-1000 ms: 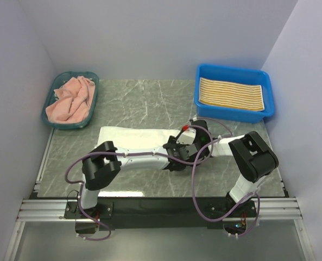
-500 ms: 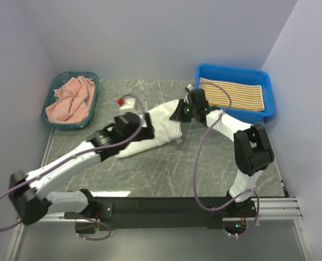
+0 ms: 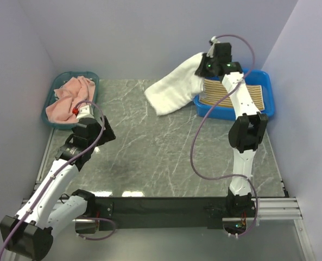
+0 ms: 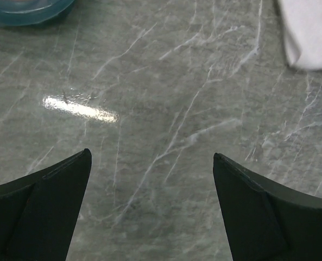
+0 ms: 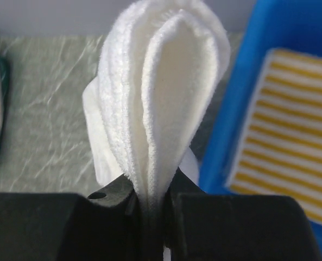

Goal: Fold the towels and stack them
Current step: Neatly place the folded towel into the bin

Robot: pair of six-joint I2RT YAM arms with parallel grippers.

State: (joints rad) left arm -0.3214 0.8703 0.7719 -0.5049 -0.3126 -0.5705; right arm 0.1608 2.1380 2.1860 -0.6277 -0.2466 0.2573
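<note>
Basket [image 3: 48, 115]: teal, at the table's far-left corner, beyond and to the left of the left fingers; its rim is seen at the top-left corner of the left wrist view.
Pink towel [image 3: 68, 100]: crumpled inside the basket, well apart from both pairs of fingers.
Left gripper [image 4: 151, 163]: its fingers are spread apart and nothing is held between them; only bare table [image 3: 150, 152] is seen below and ahead of them.
White towel [image 3: 174, 87]: pinched by a bunched, folded edge between the right fingers and hung down and to the left of them, in the air left of the bin; whether its lower end touches the table cannot be told. Its corner is seen ahead and to the right of the left fingers.
Right gripper [image 3: 207, 64]: its fingers are clamped on the white towel, held high over the bin's far-left corner.
Bin [image 3: 258, 115]: blue, below and to the right of the right fingers.
Striped towel [image 3: 256, 98]: yellow and white, laid folded flat in the bin.
In the way: the bin's middle part and a strip of the striped towel are covered by the right arm in the top view; a purple cable is looped beside that arm.
Counts: three towels seen, two containers, two grippers.
</note>
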